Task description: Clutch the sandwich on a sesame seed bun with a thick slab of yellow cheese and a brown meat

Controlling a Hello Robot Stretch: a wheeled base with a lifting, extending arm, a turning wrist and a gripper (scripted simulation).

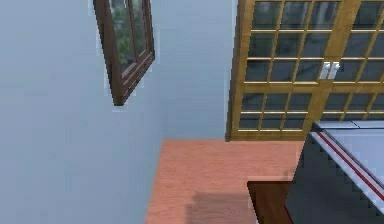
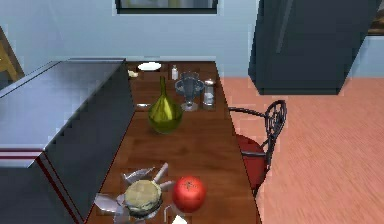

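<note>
One candidate for the target: a round, tan-topped sandwich (image 2: 143, 196) with a darker layer beneath. It sits on the counter (image 2: 215, 150) at the near end, close to the arm side view's bottom edge and left of the middle. Its seeds and cheese are too small to confirm.

Tool: we cannot tell whether it is spread or pressed together, nor whether it holds anything.

Key relation: the sandwich lies low in the arm side view, so we judge it close in on the reaching side and needing little extension. It reads as round from above, with no long axis to line up on.

Neighbours: a red round fruit (image 2: 188, 192) sits just beside the sandwich on the view's right, and whether they touch cannot be settled. Pale grey pieces (image 2: 108, 207) lie around the sandwich's left side, unidentified. We judge the fruit to be the main thing a careless approach could knock.

Surface: the brown wooden counter runs away up the picture. At mid length stands a green bottle-shaped vase (image 2: 165, 108). Beyond it are a glass (image 2: 188, 92) and a small shaker (image 2: 209, 96), with a white plate (image 2: 150, 67) at the far end. A dark metal chair (image 2: 262, 135) with a red seat stands against the counter's right edge, and a dark grey cabinet (image 2: 70, 120) flanks its left.

Room: pale blue walls and a terracotta floor (image 1: 205, 175). The forward view shows a brown-framed window (image 1: 128, 40) and a glazed yellow-framed door (image 1: 310, 65).
</note>
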